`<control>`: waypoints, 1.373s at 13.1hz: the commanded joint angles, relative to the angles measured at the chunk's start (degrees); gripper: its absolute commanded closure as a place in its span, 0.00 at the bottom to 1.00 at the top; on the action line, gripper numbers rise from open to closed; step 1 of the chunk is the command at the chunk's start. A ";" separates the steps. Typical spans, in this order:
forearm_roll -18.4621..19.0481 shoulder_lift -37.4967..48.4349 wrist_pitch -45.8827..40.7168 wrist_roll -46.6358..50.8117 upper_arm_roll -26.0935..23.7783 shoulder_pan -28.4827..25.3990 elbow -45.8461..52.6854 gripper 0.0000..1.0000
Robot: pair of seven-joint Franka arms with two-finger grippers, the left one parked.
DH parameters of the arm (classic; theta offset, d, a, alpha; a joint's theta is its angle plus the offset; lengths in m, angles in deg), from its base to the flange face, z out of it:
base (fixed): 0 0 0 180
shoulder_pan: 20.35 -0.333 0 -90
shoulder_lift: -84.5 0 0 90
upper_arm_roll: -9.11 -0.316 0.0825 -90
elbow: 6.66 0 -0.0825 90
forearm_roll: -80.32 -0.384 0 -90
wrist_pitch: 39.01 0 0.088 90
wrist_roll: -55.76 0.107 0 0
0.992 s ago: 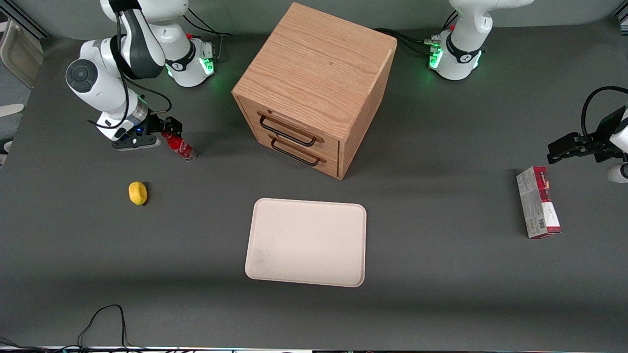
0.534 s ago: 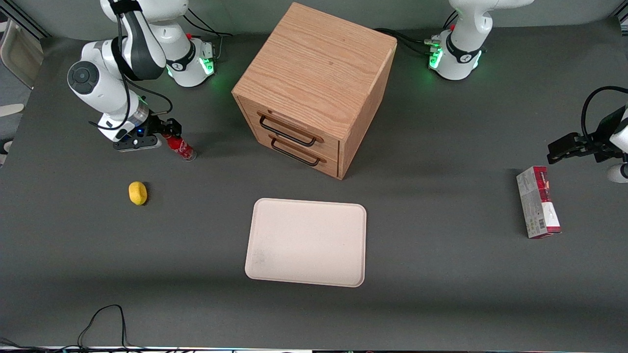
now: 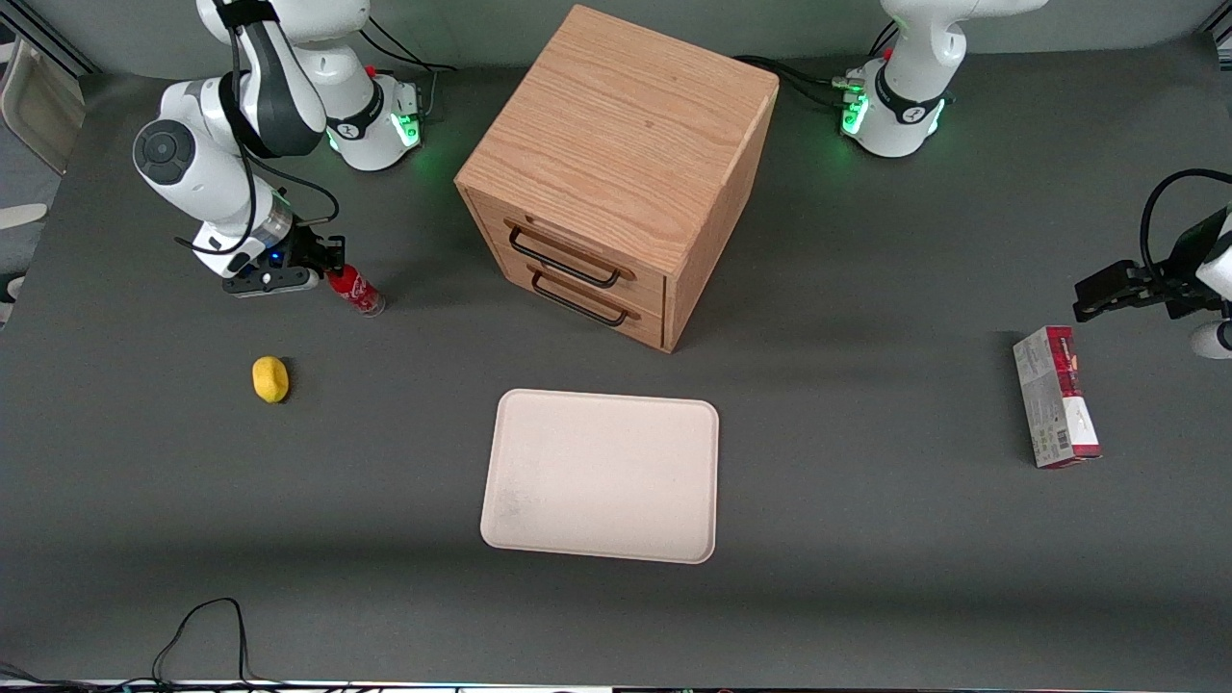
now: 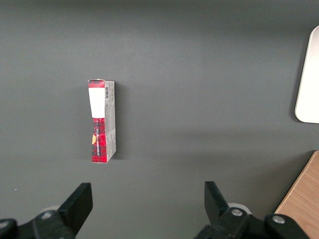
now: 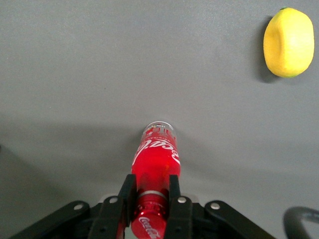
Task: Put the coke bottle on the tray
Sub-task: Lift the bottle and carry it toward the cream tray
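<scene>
- The gripper [image 5: 150,199] was clamped on the coke bottle [image 5: 154,167] at its neck, in the upper left of the front frame.
- The bottle [image 3: 353,288] stood on the table, well apart from the tray [image 3: 602,475] at lower centre.
- A lemon [image 3: 270,378] lay nearer the camera.

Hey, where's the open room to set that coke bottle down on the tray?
The whole tray is bare. Open table runs from the lemon to the tray and from the tray to the carton. It is crowded only near the drawer cabinet. The gripper is shut on the coke bottle.
</scene>
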 commanded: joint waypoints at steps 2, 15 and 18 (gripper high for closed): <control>0.81 1.25 0.03 0.83 0.46 -0.46 2.70 1.00; 0.64 -31.43 -56.99 2.50 0.99 0.51 78.08 1.00; 0.55 -34.43 -58.51 4.68 0.90 0.34 82.07 1.00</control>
